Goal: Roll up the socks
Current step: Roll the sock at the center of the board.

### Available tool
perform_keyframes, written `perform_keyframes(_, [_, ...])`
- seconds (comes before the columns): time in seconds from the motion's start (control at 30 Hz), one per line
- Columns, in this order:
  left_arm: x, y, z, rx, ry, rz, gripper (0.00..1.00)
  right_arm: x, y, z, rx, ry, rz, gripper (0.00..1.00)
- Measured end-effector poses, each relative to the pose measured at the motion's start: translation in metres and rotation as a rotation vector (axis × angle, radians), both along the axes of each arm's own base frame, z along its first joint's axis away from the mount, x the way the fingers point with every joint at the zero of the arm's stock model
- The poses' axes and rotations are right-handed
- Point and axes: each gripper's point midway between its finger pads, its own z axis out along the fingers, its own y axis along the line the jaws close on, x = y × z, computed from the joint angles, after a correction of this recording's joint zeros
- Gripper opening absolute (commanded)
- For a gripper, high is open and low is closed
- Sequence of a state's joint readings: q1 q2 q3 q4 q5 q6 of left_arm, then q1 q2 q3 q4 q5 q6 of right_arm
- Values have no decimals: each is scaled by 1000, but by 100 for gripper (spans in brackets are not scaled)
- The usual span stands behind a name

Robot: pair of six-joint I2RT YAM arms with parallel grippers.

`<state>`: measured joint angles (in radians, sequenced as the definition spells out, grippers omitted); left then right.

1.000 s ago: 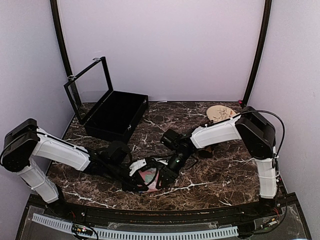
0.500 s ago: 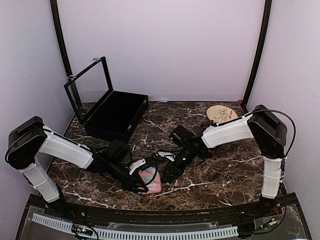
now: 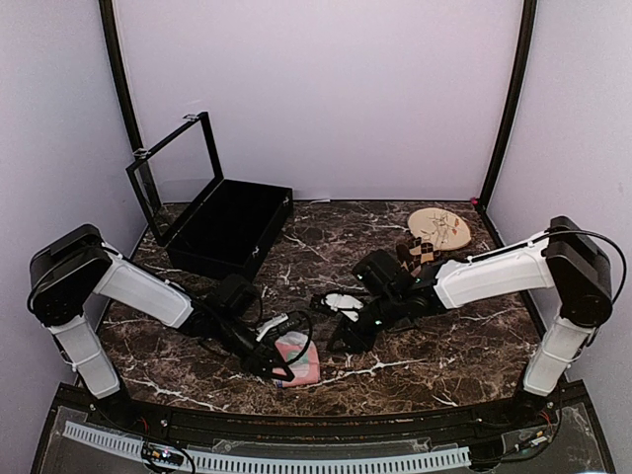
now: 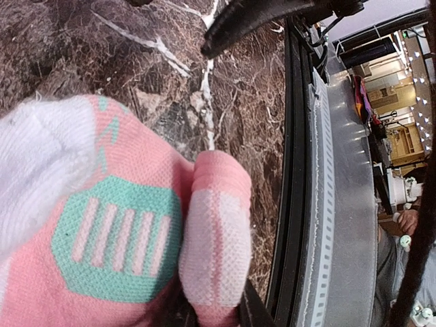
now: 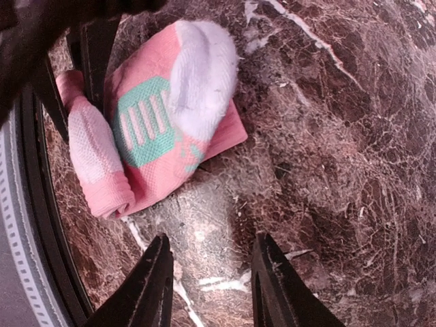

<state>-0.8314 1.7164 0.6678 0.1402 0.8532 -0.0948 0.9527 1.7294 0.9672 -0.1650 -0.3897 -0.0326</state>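
Note:
The pink sock (image 3: pixel 299 354) lies near the table's front edge, its pale green patch (image 4: pixel 116 231) facing up and one end rolled into a thick fold. My left gripper (image 4: pixel 212 310) is shut on that rolled fold, also seen from above (image 3: pixel 279 370). My right gripper (image 5: pixel 214 286) hangs open just right of the pink sock (image 5: pixel 146 129), over bare marble and touching nothing. The black argyle sock (image 3: pixel 419 252) lies far right, beside the plate.
A round tan plate (image 3: pixel 440 226) sits at the back right. An open black box (image 3: pixel 232 229) with its raised lid stands at the back left. The table's black front rail (image 4: pixel 294 204) runs close beside the pink sock.
My right arm has drawn back to the right, away from the pink sock, uncovering the argyle sock by the plate. My left gripper keeps its hold on the roll.

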Motion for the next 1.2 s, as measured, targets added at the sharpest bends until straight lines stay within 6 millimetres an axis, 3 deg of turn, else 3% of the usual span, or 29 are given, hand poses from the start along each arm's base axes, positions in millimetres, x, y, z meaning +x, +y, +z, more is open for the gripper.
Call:
perform_keyframes(0.3, [6, 2, 0, -1, 107, 19, 15, -26, -4, -4, -46, -186, 49, 39])
perform_keyframes(0.43, [7, 1, -1, 4, 149, 17, 15, -35, 4, 5, -30, -262, 83, 42])
perform_keyframes(0.77, [7, 2, -3, 2, 196, 14, 14, -61, 22, 5, -39, -345, 184, 47])
perform_keyframes(1.0, [5, 2, -3, 1, 223, 6, 14, -64, 42, 7, -34, -380, 231, 49])
perform_keyframes(1.2, [4, 2, -3, -3, 236, 2, 14, -67, 48, -3, -55, -390, 262, 50])
